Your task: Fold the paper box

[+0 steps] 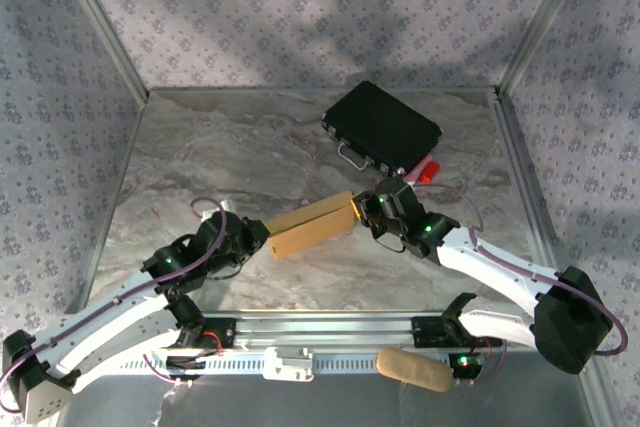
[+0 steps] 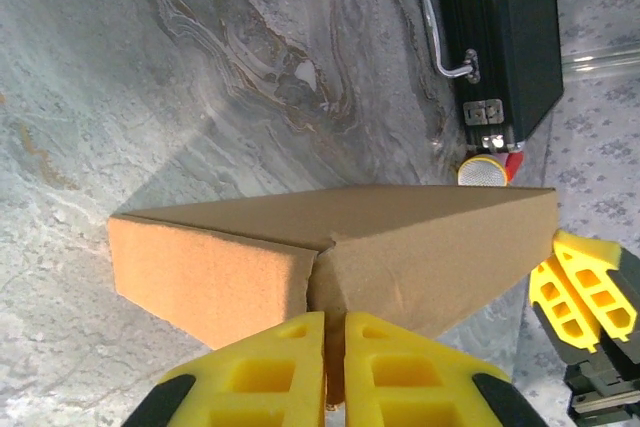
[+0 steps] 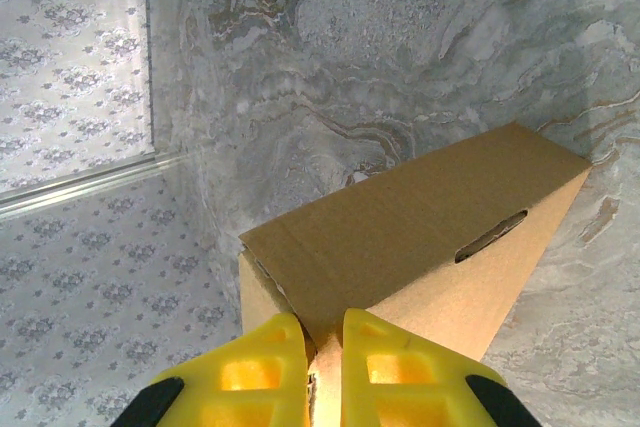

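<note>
The paper box, a long tan carton folded into shape, is sitting slantwise at the middle of the marble-patterned table, its left end nearer the arms and its right end farther off. The left gripper is pinching the box's left end, its yellow fingers nearly together on a thin edge of cardboard where two end flaps are meeting. The right gripper is gripping the opposite end the same way, jaws narrow on the cardboard below a top panel with an oval slot. Whether the box is resting on the table or lifted is hard to judge. Beyond it, at far right, a black case with a metal handle is lying flat. A small red item beside it is too small to identify.
</note>
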Tool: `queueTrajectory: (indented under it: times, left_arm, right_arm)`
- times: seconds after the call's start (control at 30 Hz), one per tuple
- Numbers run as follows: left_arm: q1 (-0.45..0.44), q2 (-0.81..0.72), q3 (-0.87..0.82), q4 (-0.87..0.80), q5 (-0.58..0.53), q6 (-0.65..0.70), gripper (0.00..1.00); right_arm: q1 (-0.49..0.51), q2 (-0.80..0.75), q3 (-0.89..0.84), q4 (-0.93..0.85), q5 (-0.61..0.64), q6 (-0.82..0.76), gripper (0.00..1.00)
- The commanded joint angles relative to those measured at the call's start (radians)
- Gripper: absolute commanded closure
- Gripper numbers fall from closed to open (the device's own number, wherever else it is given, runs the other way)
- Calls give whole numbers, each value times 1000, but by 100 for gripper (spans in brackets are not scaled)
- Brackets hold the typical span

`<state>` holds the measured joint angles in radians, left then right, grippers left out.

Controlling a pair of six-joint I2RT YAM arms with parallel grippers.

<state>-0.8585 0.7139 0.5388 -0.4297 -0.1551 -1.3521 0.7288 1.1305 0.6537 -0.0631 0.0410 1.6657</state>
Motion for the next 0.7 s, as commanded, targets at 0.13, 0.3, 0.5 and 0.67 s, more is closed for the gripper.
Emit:
queueTrajectory:
  times: [0.13,0.3,0.5,0.67]
  left_arm:
    - [-26,115,-30,-280,-39,64,95]
    - [-59,174,-30,-255,-56,64,99]
    - [-89,148,-4,-222,-79,60,97]
    - [-115,124,57,-189,-67,117,86]
  right_arm:
    - [1,48,-23,-189,-4,-16,88]
    - [-6,43,-41,-189,-11,-18,89]
    - [-33,20,-51,-197,-38,-57,89]
    - [-46,-41,-39,-252,-58,-172,90]
